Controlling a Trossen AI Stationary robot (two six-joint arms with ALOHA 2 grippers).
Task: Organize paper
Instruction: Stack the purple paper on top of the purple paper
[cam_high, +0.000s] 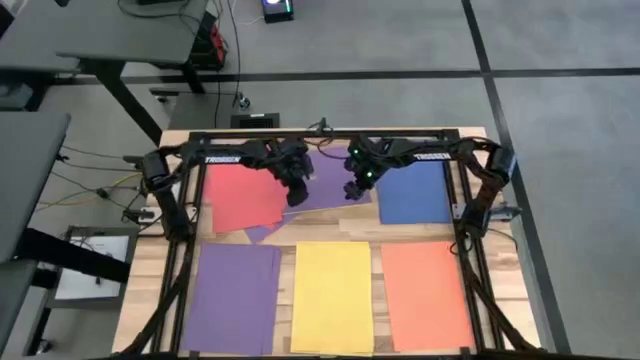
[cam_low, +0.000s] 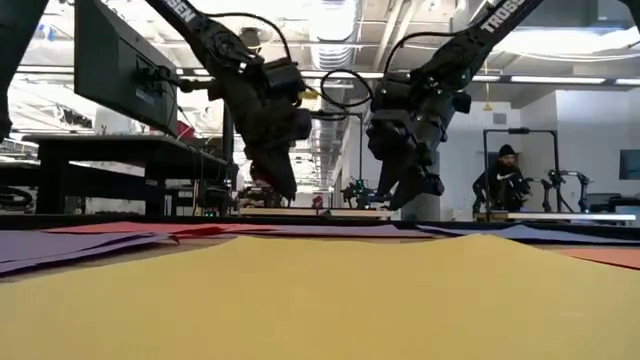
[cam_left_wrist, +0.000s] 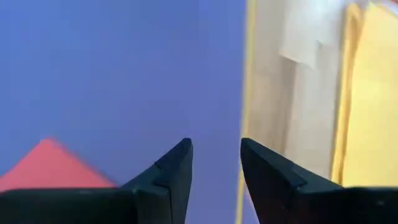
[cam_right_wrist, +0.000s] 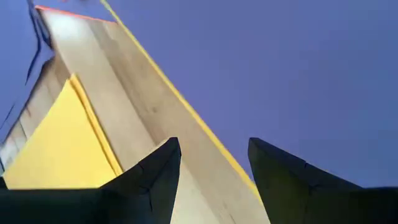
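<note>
The bench was a pale wood-plank top framed by dark rails, standing on a grey floor crossed by dark seams. Dark desks stood beyond its far left corner. In the low view the room behind was a bright workshop with ceiling ducts, and a person in dark clothes sat far off at the right.

The paper lay flat across the bench as thin matte rectangles. Along the near edge sat a purple sheet, a yellow sheet and an orange sheet, side by side with narrow gaps. Farther back lay a red sheet at the left, slightly skewed, overlapping a second purple sheet in the middle, and a blue sheet at the right.

The left tool hung over the middle purple sheet near the red sheet's corner, fingers parted and gripping nothing. The right tool hung just beside it over the same purple sheet, its fingers likewise spread and empty, with bare wood and the yellow sheet's edge showing past them.
</note>
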